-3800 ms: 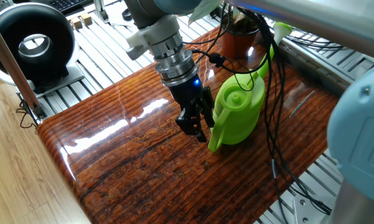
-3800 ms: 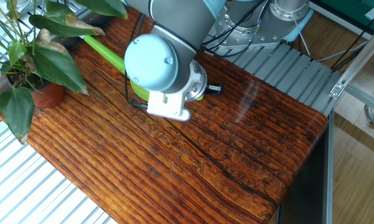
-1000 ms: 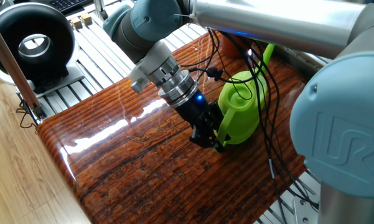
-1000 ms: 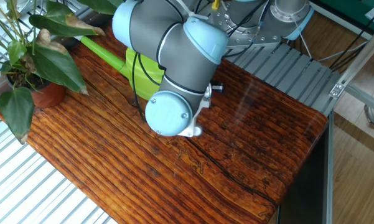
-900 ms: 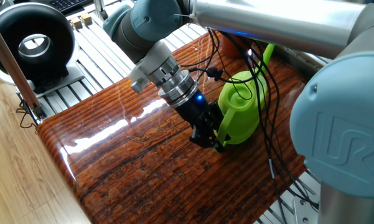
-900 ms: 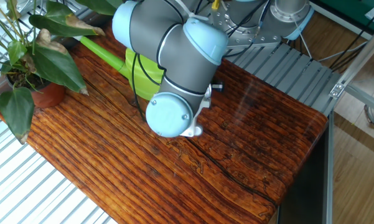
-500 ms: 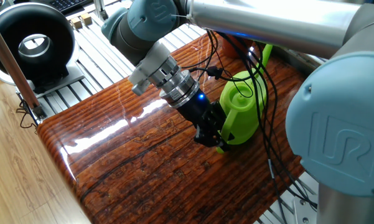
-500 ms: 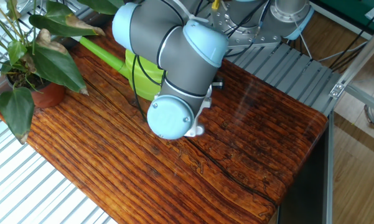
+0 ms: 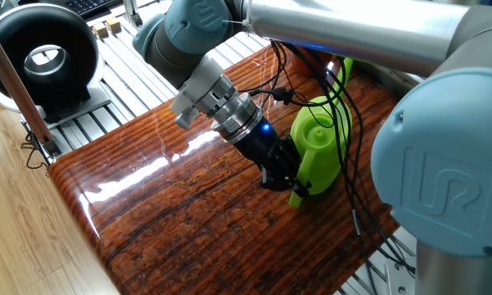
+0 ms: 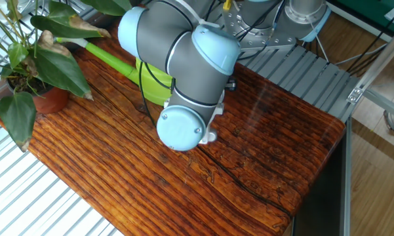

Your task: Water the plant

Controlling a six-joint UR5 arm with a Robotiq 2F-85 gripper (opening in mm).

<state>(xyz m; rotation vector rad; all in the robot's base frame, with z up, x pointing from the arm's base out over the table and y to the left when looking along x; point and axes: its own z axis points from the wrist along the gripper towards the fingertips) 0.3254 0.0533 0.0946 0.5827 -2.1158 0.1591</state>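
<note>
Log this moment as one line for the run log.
gripper: at watering can handle, grip unclear | can: on table | plant: not yet watered

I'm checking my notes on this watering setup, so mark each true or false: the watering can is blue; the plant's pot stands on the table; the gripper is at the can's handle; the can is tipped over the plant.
1. The plastic watering can is blue. False: it is lime green.
2. The plant in a small terracotta pot stands on the wooden table. True.
3. The two-finger gripper is at the can's handle. True.
4. The can is tipped over the plant. False: it stands upright, apart from it.
</note>
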